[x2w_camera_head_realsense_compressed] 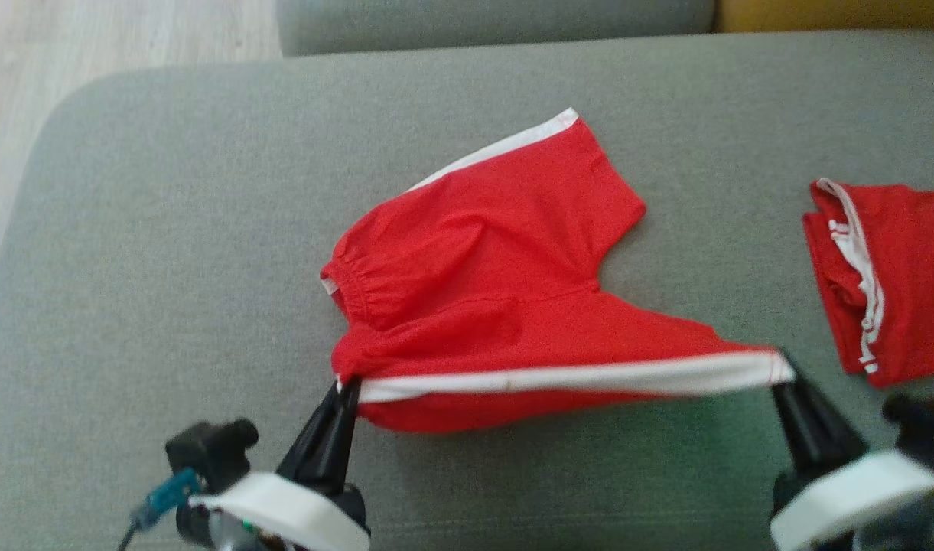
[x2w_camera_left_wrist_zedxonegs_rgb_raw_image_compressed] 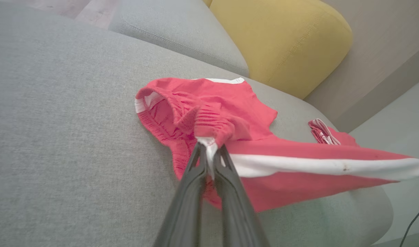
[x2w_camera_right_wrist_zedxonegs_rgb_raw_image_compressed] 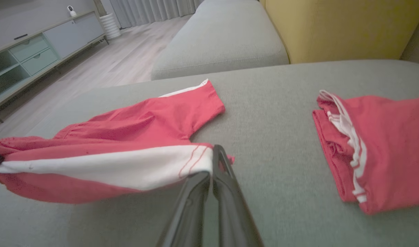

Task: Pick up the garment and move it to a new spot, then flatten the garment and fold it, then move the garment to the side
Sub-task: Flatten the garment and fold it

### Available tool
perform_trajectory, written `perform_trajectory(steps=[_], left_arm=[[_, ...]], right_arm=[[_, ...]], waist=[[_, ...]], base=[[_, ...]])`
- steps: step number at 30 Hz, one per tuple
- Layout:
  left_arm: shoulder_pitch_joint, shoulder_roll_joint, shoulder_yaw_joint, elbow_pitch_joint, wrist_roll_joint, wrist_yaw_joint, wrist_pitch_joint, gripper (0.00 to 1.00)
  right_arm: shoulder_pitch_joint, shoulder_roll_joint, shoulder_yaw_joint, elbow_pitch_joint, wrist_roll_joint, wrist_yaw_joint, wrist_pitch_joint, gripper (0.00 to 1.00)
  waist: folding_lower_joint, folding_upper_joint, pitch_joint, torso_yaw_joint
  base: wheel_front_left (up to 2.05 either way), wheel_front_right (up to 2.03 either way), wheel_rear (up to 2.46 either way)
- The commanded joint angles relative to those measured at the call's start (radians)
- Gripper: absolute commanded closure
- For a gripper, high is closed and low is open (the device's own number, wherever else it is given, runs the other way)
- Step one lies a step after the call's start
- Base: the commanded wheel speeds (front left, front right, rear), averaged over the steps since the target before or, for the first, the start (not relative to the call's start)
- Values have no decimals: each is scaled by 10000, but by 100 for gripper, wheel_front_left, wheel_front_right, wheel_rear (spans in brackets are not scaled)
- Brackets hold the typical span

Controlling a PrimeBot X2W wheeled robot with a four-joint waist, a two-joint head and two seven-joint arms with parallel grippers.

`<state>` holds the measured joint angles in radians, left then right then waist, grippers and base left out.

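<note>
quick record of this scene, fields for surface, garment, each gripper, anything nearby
surface: grey sofa cushion
garment: red shorts, white side stripe, near edge lifted and stretched taut, far leg lying on the cushion
left gripper: shut on the waistband end of the stripe
right gripper: shut on the leg-hem end of the stripe
nearby: second red garment, roughly folded, apart on the robot's right
stage: not yet folded
</note>
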<state>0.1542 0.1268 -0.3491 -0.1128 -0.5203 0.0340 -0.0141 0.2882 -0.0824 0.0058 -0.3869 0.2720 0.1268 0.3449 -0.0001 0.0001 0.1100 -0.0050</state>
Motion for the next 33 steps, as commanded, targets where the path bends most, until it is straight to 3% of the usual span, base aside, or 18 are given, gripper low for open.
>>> perform_trajectory(steps=[1,13,21,30,31,32,33], left_arm=[[-726,-17,306,-356,-181,-38,22,100],[-4076,-461,635,1666,-1191,-738,-74,100],[-6342,-677,352,3684,-1738,-1177,-372,100],[-8370,-759,-589,6391,-2341,-1480,-784,100],[-8492,-760,-723,6621,-2484,-1501,-825,88],[-8607,-761,-850,6828,-2586,-1516,-899,51],[-8714,-762,-969,7012,-2628,-1527,-1020,0]], right_arm=[[-1018,-394,69,-214,70,39,-17,100],[-6328,-2105,864,3418,632,39,-196,100],[-9348,-2668,1932,6178,926,39,-543,100],[-11514,-2747,3095,9385,1312,39,-1551,100],[-11628,-2703,3167,9697,1374,39,-1683,89],[-11729,-2641,3273,9922,1427,39,-1881,54],[-11800,-2589,3371,10117,1465,39,-2117,0]], waist=[[1,-1,267,87],[1,-1,2212,1100],[1,-1,3157,1771],[1,-1,3720,2038],[1,-1,3736,2017],[1,-1,3749,1990],[1,-1,3751,1965]], base=[[0,0,0],[0,0,0],[0,0,0],[0,0,0],[0,0,0],[0,0,0],[0,0,0]])
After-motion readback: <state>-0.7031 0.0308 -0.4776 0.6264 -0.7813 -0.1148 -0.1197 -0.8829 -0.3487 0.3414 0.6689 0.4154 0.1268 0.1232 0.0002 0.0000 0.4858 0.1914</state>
